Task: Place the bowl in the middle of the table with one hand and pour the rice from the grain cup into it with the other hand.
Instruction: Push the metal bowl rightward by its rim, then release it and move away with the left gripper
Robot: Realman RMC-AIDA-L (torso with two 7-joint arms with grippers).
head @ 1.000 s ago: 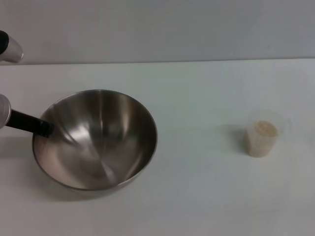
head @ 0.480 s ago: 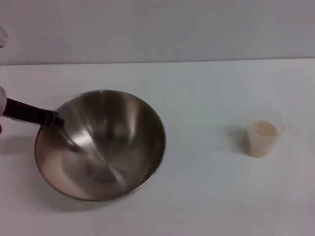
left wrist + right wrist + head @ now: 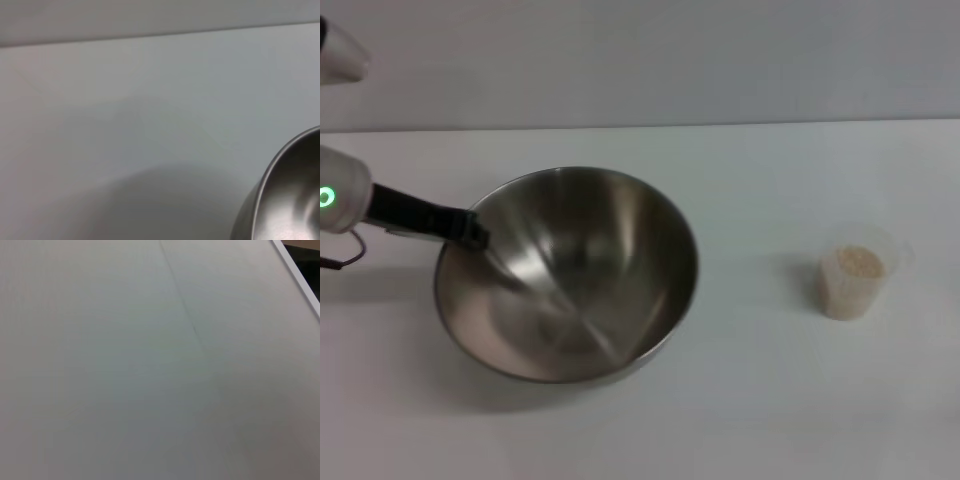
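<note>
The large steel bowl (image 3: 570,280) sits left of the table's (image 3: 750,170) middle in the head view, tilted slightly. My left gripper (image 3: 472,234) reaches in from the left and is shut on the bowl's left rim with its black fingers. The left wrist view catches only part of the bowl's rim and wall (image 3: 285,200) over the white table. The clear grain cup (image 3: 858,272) stands upright at the right, holding the cream rice (image 3: 858,264). My right gripper shows in no view.
A pale grey wall (image 3: 640,60) runs behind the table's far edge. White tabletop lies between the bowl and the cup. The right wrist view shows bare table (image 3: 125,365) and its edge (image 3: 300,277).
My left gripper has carried the bowl to the right, toward the table's middle, over both steps. The grain cup has stayed put.
</note>
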